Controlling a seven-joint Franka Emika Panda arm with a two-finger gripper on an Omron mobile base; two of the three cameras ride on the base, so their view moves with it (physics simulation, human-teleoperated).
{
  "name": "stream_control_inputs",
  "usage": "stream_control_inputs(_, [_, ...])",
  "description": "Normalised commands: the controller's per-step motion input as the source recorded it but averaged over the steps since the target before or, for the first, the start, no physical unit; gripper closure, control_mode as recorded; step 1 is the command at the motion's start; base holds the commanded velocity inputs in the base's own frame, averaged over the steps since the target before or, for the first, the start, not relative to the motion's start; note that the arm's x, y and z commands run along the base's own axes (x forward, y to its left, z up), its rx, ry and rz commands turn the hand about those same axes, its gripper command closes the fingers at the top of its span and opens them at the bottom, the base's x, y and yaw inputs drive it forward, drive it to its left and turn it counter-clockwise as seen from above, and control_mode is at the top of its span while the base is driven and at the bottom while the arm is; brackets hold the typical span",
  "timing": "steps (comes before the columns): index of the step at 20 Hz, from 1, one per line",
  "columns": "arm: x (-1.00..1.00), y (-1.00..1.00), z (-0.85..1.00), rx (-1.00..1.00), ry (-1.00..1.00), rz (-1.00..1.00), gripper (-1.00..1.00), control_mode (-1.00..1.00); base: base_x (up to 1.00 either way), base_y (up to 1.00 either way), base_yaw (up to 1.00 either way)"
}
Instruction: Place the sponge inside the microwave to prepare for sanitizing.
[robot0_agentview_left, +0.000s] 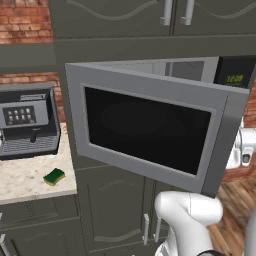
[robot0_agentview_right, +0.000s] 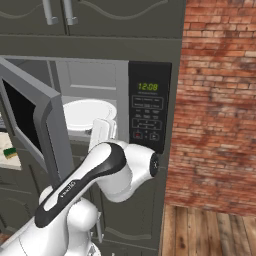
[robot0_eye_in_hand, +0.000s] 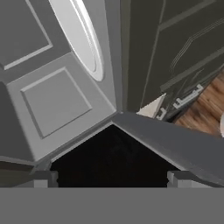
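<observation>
**Door open, sponge still on the counter**

The gripper (robot0_eye_in_hand: 112, 178) is spread wide with nothing between its fingers; the two finger tips (robot0_eye_in_hand: 43, 178) stand far apart at the bottom of the hand view. It points into the corner where the swung-out door (robot0_agentview_left: 150, 131) meets the inside of the microwave (robot0_agentview_right: 150, 107), with the white plate (robot0_eye_in_hand: 81, 37) seen edge-on above. In the right base view the arm (robot0_agentview_right: 100, 167) reaches up toward the open cavity, its hand near the plate (robot0_agentview_right: 85, 114).

The microwave is nearly ready to take the sponge: the door hangs well open to the left and the cavity is bare apart from the plate. The sponge (robot0_agentview_left: 54, 176) is not yet picked up. It lies flat, green side up, on the light counter (robot0_agentview_left: 25, 180) left of the microwave, in front of and apart from the coffee machine (robot0_agentview_left: 27, 122), and well away from the gripper. By my reading, opening the door is still under way; reaching across for the sponge, grasping it, carrying it past the door and setting it inside all remain. The door stands between arm and sponge, so the reach will likely need to go around it.

Count: one sponge, one microwave with one door and one plate, one coffee machine, one keypad (robot0_agentview_right: 148, 107) with a green clock, and two handles (robot0_agentview_left: 175, 12) on the cupboards above.
</observation>
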Motion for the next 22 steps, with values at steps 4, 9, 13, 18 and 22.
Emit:
stream_control_inputs(4, [-0.38, 0.25, 0.0, 0.03, 0.0, 0.06, -1.0, -1.0, 0.0, 0.0, 0.0])
stream_control_inputs(9, [-0.31, 0.25, 0.0, 0.03, 0.0, 0.04, -1.0, -1.0, 0.0, 0.0, 0.0])
stream_control_inputs(13, [-0.37, 0.28, 0.0, 0.02, 0.0, 0.03, -1.0, -1.0, 0.0, 0.0, 0.0])
stream_control_inputs(18, [-0.44, 0.29, 0.0, 0.02, 0.0, 0.03, -1.0, -1.0, 0.0, 0.0, 0.0])
stream_control_inputs(22, [-0.46, 0.28, 0.0, 0.03, 0.0, 0.03, -1.0, -1.0, 0.0, 0.0, 0.0])
